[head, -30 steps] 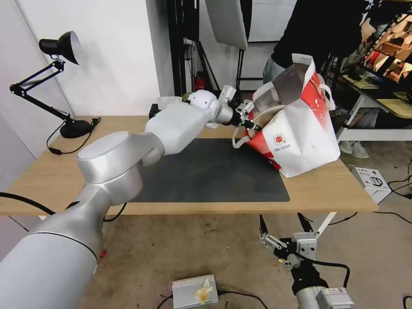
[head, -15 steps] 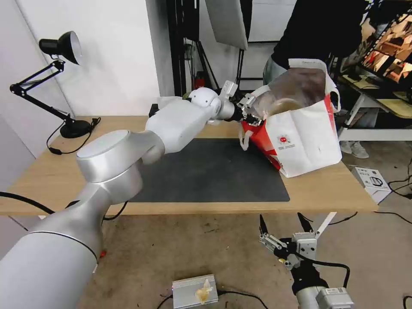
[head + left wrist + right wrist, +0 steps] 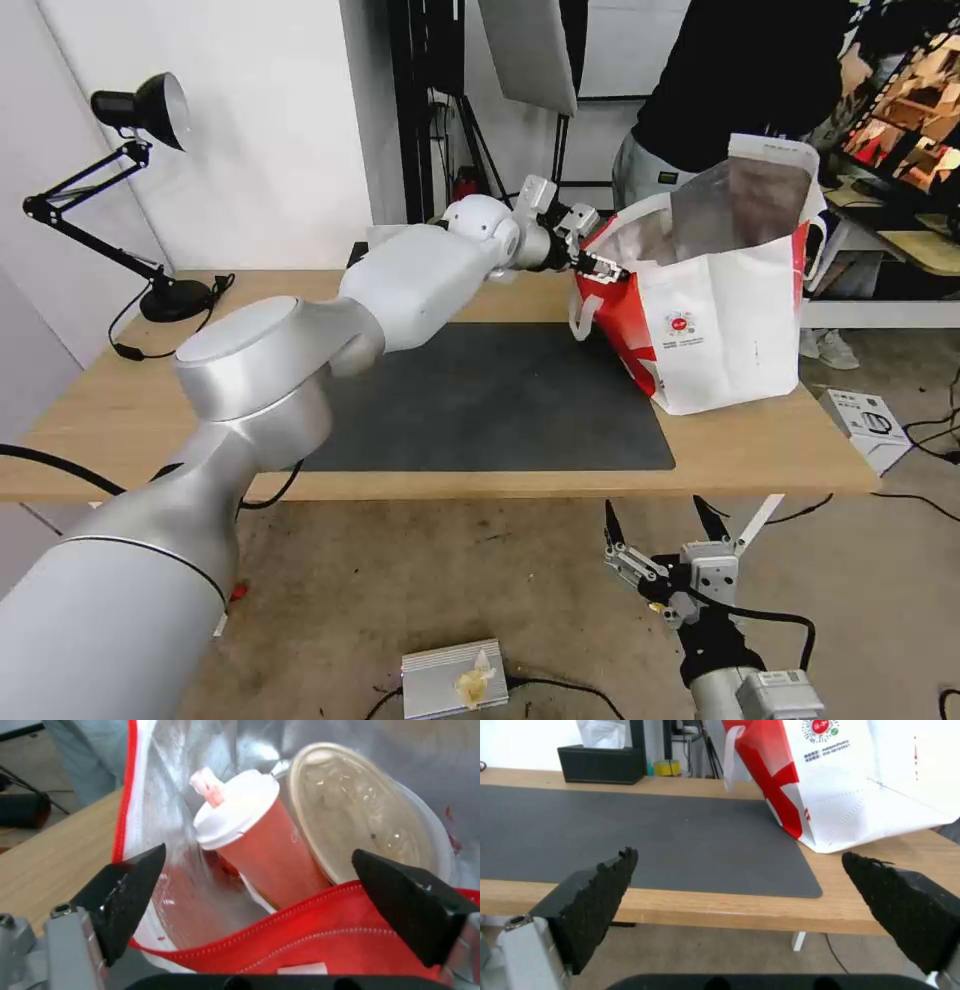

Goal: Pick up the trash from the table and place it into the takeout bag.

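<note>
The takeout bag [image 3: 720, 330] leans towards my left gripper at the right end of the table [image 3: 120, 400], its mouth open. My left gripper [image 3: 600, 264] is at the bag's red side rim, open, with the red rim [image 3: 325, 930] lying low between its fingers. Inside, against the silver lining [image 3: 170, 776], the red cup with a white lid [image 3: 250, 843] leans on the shallow beige bowl [image 3: 360, 817], which stands on edge with a white rim behind it. My right gripper [image 3: 657, 510] hangs open below the table's front edge, holding nothing.
A dark grey mat [image 3: 500, 400] covers the table's middle. A black tissue box [image 3: 602, 763] sits at the back edge and a black desk lamp [image 3: 130, 110] at the far left. A person [image 3: 740, 80] stands behind the bag. Boxes lie on the floor [image 3: 865, 420].
The bag has gone from leaning over towards my left gripper to leaning less that way. My left gripper moved slightly up and right with its rim. The right arm has not moved.
</note>
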`<state>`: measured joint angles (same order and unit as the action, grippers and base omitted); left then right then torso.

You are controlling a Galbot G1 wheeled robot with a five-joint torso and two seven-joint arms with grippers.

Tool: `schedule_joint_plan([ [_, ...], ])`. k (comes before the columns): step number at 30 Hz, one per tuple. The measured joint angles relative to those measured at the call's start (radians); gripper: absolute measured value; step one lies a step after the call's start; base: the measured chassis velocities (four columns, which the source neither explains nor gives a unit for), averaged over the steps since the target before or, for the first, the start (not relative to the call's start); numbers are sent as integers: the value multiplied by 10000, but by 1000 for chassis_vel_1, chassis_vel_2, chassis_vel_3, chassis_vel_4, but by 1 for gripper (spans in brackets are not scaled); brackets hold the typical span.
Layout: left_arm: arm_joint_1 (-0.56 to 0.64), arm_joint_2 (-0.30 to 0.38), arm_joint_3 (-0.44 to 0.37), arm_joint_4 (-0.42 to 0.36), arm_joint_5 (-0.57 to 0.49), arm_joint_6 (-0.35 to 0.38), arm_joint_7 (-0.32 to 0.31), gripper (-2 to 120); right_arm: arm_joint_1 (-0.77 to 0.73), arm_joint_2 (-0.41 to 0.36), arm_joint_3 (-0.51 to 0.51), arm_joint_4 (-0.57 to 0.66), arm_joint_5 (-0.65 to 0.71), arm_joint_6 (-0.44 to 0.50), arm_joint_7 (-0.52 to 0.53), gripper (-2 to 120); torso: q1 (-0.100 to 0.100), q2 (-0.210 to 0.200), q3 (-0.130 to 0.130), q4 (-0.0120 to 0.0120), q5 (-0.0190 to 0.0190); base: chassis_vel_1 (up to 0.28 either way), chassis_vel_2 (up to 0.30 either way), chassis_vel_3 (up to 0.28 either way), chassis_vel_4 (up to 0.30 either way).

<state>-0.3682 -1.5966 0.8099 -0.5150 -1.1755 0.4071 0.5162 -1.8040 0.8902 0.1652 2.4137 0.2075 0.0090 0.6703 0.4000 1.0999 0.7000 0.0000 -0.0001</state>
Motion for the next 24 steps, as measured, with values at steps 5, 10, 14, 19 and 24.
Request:
schedule_joint_plan([
  [5,0,8,-532,-262,-148,-25,-257,100,0,0,0,0,0,0,0,100,0,0,0,0,0,0,0,0,0],
  [10,-73,25,-1305,-538,-150,-26,-404,100,0,0,0,0,0,0,0,100,0,0,0,0,0,0,0,0,0],
  [14,-99,112,-2153,-975,-23,-34,-539,100,0,0,0,0,0,0,0,100,0,0,-1,-2,1,0,0,0,0],
  [19,-84,270,-2675,-1485,11,-96,-734,100,0,0,0,0,0,0,0,100,0,0,0,1,0,0,0,0,0],
  [24,112,548,-2897,-2282,-37,-194,-1052,100,0,0,0,0,0,0,0,100,0,0,0,-2,0,0,0,0,0],
])
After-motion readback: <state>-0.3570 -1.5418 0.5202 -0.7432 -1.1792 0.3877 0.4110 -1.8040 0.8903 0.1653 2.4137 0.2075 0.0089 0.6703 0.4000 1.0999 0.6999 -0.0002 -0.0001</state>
